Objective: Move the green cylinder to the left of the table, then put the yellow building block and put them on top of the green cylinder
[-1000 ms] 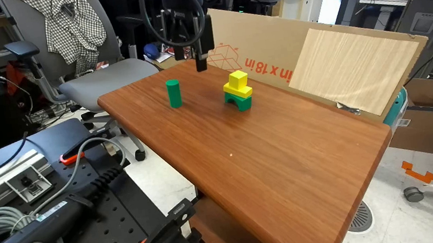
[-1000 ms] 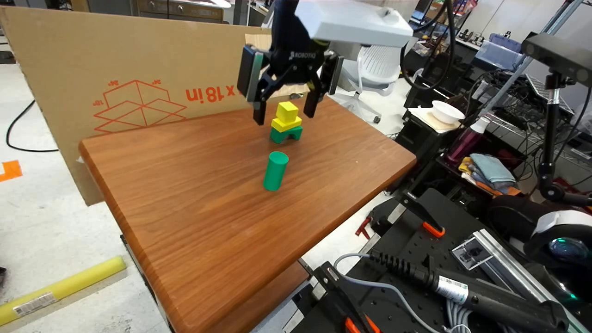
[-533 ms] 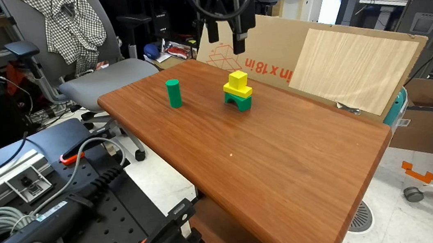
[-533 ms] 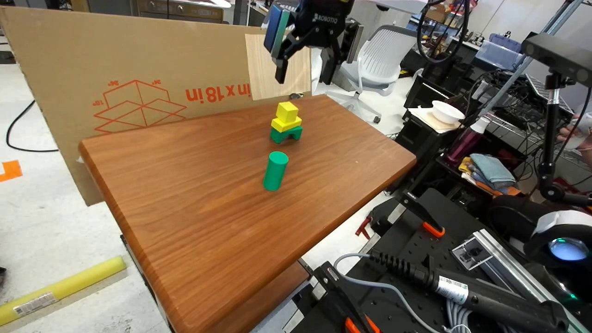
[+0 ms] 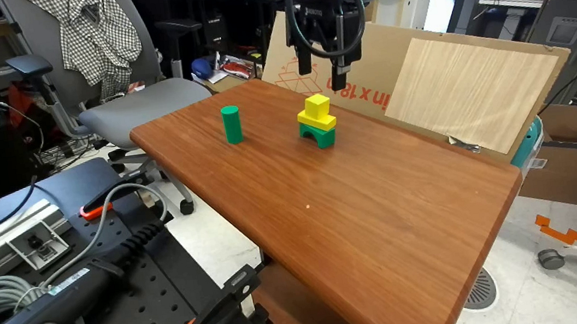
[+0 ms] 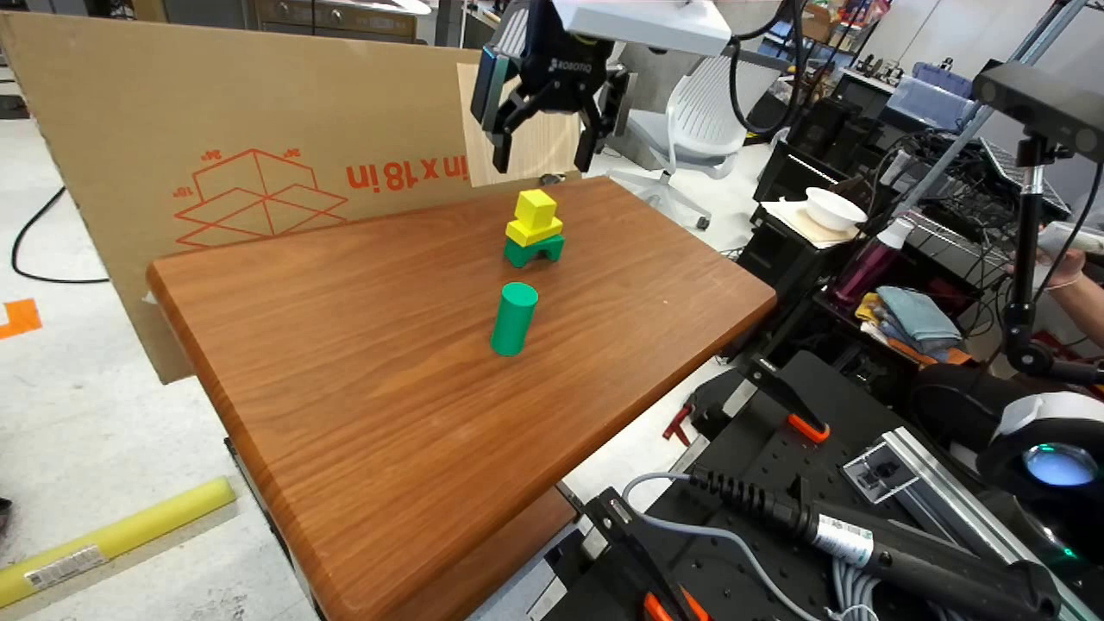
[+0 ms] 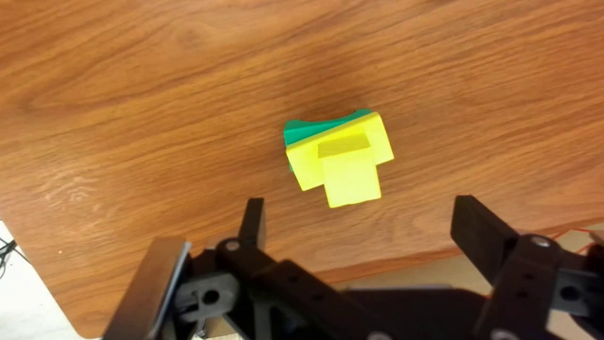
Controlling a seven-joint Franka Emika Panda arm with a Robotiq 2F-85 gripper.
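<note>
The green cylinder (image 5: 232, 126) stands upright on the table (image 5: 360, 208); it also shows in an exterior view (image 6: 514, 321) and is out of the wrist view. The yellow building block (image 5: 317, 104) sits on top of a wider, flatter yellow block (image 5: 316, 121), which rests on a green arch block (image 5: 325, 138). The yellow building block also shows in an exterior view (image 6: 536, 207) and in the wrist view (image 7: 351, 177). My gripper (image 6: 542, 166) is open and empty, above the stack and apart from it. In the wrist view, the stack appears just beyond and between the fingertips (image 7: 360, 205).
A cardboard sheet (image 6: 259, 112) stands upright along a long edge of the table, close to the stack; a pale wood-grain panel (image 5: 467, 90) leans on it. A black cart top (image 5: 136, 313) with clamps and cables stands by the opposite long edge.
My gripper first rose and moved away from the cylinder's side toward the stack, then came down a little over it. It stayed open. The cylinder and blocks have not moved.
</note>
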